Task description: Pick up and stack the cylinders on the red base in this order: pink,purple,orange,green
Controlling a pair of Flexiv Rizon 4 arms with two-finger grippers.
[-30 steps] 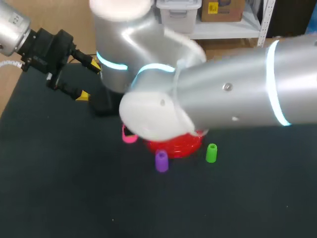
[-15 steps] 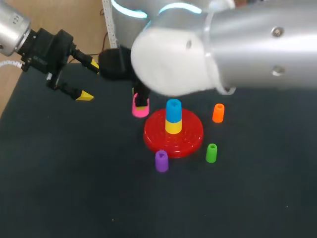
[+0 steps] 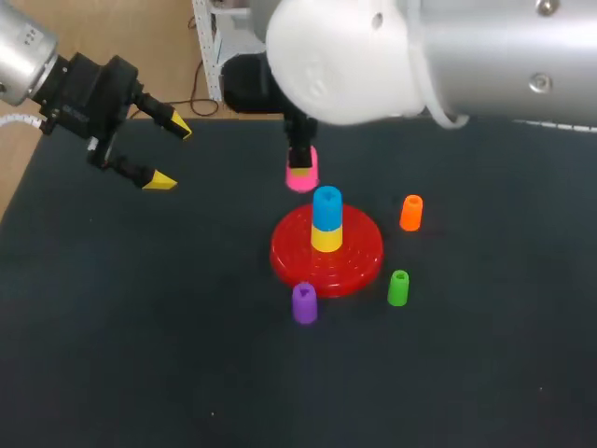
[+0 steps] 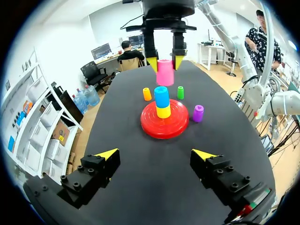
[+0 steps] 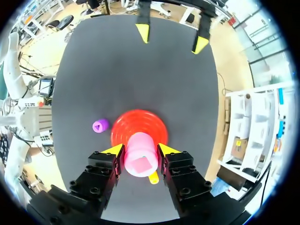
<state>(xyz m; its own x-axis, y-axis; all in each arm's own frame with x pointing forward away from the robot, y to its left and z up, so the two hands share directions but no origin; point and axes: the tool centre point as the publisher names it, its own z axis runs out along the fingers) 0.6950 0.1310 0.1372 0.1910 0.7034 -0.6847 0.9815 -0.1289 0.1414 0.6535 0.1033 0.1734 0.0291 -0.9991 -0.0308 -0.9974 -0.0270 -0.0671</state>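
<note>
Your right jaws pinch the smooth pink cylinder (image 3: 302,178) near the ridged red base (image 3: 359,258); left jaws spread wide.

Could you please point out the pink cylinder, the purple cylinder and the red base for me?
pink cylinder (image 4: 165,74): left wrist view, middle of its side wall.
purple cylinder (image 3: 304,304): head view, middle of its side.
red base (image 3: 362,257): head view, bare disc beside the blue and yellow post.

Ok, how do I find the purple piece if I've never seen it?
Find the round red base in the middle of the dark table. On the robot's side of it stand two small cylinders. The purple cylinder is the left one; the green cylinder stands right of it.
</note>
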